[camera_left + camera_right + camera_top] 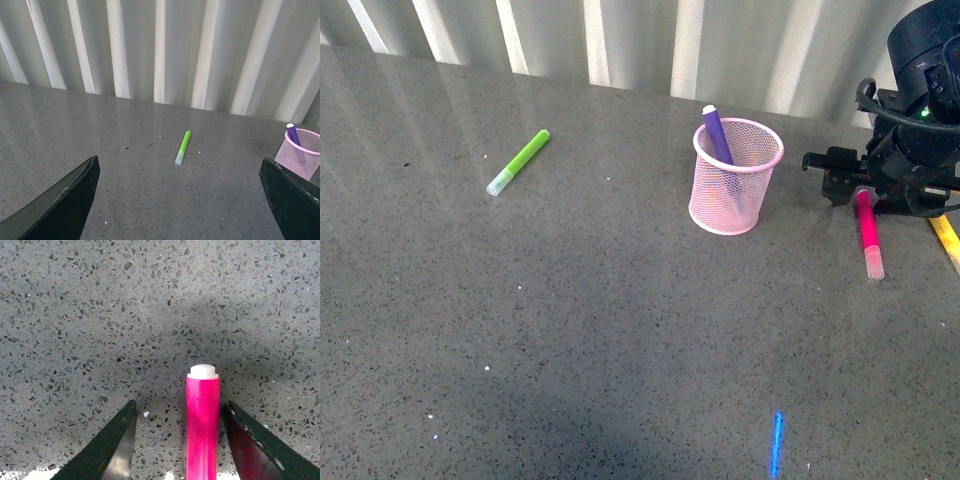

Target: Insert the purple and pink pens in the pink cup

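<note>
Right pincer (180, 410), closing, straddled the pink pen (868, 232) on the desk (620, 320), right of the pink cup (735, 190).
Purple pen (717, 135) stood inside the cup; yellow marker (947, 240) lay farther right of it; left pincer (179, 170) gaped wide.

A green marker (518, 162) lies on the grey speckled table (570, 330) at ten o'clock, its cap pointing toward seven. A yellow marker (947, 241) lies at three. A blue streak (777, 445) shows at five and a curtain (640, 40) at twelve.
</note>
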### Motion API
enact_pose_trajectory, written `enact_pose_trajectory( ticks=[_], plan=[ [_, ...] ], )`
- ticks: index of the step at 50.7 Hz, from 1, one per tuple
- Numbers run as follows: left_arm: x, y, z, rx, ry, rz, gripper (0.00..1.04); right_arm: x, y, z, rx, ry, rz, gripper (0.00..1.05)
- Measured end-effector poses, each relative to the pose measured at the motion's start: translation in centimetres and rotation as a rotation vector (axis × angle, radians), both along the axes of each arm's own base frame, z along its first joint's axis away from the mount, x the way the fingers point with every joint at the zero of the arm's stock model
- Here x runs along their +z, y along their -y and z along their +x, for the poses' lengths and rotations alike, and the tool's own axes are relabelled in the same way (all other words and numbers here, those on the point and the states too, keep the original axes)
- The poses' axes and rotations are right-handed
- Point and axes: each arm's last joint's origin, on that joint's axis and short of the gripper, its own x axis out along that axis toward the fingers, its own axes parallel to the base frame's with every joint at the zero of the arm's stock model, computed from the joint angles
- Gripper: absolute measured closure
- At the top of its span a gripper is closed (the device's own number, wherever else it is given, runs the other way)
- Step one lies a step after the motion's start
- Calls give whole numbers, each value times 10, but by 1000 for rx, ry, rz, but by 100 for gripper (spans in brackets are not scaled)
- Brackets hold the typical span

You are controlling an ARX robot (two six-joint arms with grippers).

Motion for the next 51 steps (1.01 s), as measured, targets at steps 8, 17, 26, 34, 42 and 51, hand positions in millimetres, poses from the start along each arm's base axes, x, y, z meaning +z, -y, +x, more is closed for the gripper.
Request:
enact_pose_trajectory(
  ticks=[8,17,26,34,42,51],
  plan=[
    [0,0,0,0,0,0,7,0,3,-2,-10,13,-16,73],
    [0,0,0,0,0,0,7,2,8,-7,-37,45,-91,93],
    [0,0,0,0,0,0,7,27,12,-10,-72,219,-123,94],
    [0,0,0,0,0,0,7,88,5,-17,-7,501,-44,94],
    [0,0,0,0,0,0,7,148,-14,-30,99,834,-6,94],
    [0,0,0,0,0,0,7,161,-59,-54,435,1078,81,94]
  ],
)
